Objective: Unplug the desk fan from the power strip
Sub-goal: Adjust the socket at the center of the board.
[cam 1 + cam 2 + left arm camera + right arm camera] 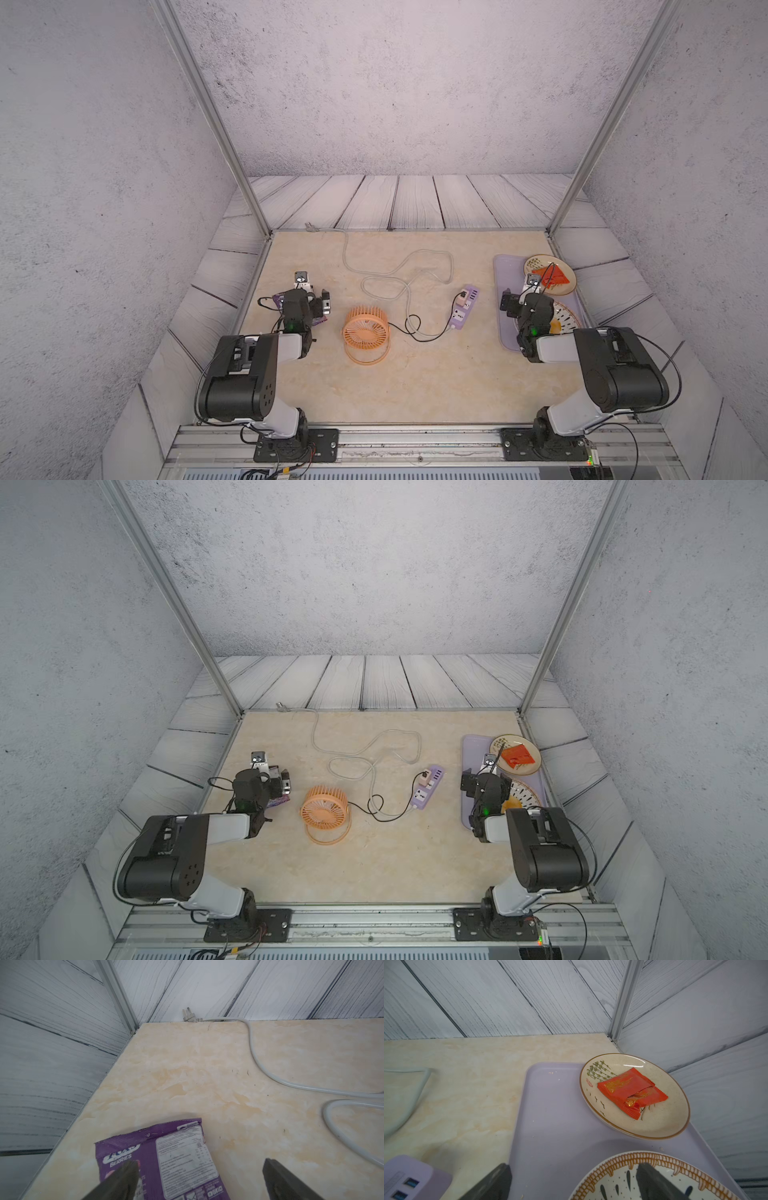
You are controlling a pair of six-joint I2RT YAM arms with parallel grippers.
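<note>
Both arms have the same build. The left arm [245,374] and the right arm [615,370] each have large black rounded joint housings, joined by pale grey-white links [286,345]. One black housing carries a group of small round holes [266,390]. Each arm has a black base plate [324,437] with silver screws [333,444]. Thin black cables [198,388] loop along the sides of the arms. A small green light [291,325] glows near each wrist, and beyond it a small grey camera [301,277] sits on a white mount. In the wrist views the fingers [116,1182] are dark, flat and tapering.
</note>
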